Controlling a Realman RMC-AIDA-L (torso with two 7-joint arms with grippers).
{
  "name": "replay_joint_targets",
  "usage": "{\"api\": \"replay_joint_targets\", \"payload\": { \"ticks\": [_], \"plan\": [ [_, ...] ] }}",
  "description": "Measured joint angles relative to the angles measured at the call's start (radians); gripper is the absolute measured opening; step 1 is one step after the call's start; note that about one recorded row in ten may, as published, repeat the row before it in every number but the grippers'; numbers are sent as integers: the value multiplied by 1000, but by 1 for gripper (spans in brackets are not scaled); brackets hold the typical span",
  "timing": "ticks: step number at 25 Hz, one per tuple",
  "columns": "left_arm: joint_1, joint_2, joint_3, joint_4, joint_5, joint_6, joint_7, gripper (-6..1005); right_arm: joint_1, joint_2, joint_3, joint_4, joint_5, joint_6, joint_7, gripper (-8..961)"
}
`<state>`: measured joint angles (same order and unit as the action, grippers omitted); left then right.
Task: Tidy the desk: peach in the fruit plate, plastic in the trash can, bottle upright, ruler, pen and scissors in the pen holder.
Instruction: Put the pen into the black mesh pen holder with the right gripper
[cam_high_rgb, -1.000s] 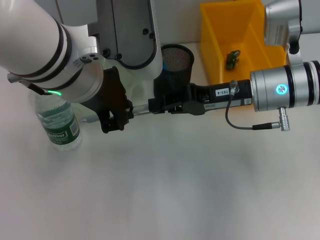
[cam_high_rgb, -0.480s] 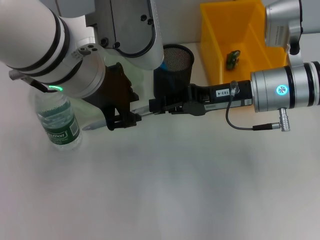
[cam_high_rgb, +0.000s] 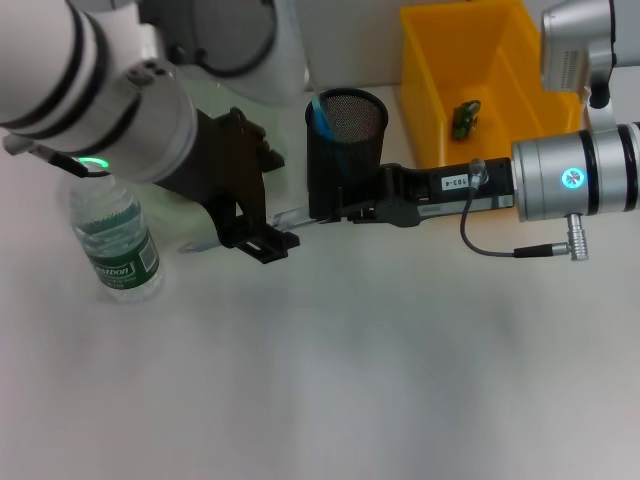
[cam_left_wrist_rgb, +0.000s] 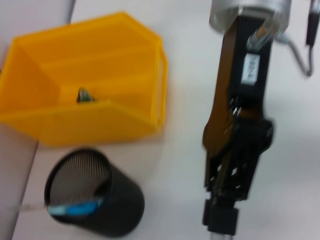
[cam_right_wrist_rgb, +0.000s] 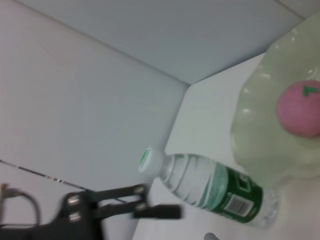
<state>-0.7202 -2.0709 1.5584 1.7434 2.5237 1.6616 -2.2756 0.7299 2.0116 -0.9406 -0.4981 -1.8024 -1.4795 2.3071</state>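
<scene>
Evidently down to the last item: peach (cam_right_wrist_rgb: 300, 109) sitting in the fruit plate (cam_right_wrist_rgb: 255, 145), plastic (cam_high_rgb: 465, 118) lying in the trash can (cam_high_rgb: 440, 90), bottle (cam_high_rgb: 115, 245) standing upright at the left of the desk (cam_high_rgb: 400, 380), scissors (cam_high_rgb: 318, 110) showing blue inside the pen holder (cam_high_rgb: 345, 160).

Only the pen (cam_high_rgb: 290, 215) out of place. Stretched nearly level just in front of the pen holder, between the two arms, tip pointing toward the bottle. Probably held low and sideways like this for a pass from one arm to the other, or for a re-grip before tipping it upright over the mesh cup.

Right gripper (cam_high_rgb: 322, 212) reaching in from the right, just beside the holder's front wall, closed narrow on the near end of the pen, or so it looks. Left gripper (cam_high_rgb: 265, 243) poised at the pen's middle, right against the shaft; opening, not clamped on it.
</scene>
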Motion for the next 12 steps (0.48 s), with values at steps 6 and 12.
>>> {"api": "replay_joint_targets", "payload": {
  "ticks": [6, 12],
  "plan": [
    [103, 0, -130, 67, -200, -16, 64, 743, -20, -24, 2, -2, 2, 12, -11, 135],
    [275, 2, -284, 65, -568, -36, 201, 793, -63, -57, 31, -94, 8, -37, -12, 135]
  ]
}}
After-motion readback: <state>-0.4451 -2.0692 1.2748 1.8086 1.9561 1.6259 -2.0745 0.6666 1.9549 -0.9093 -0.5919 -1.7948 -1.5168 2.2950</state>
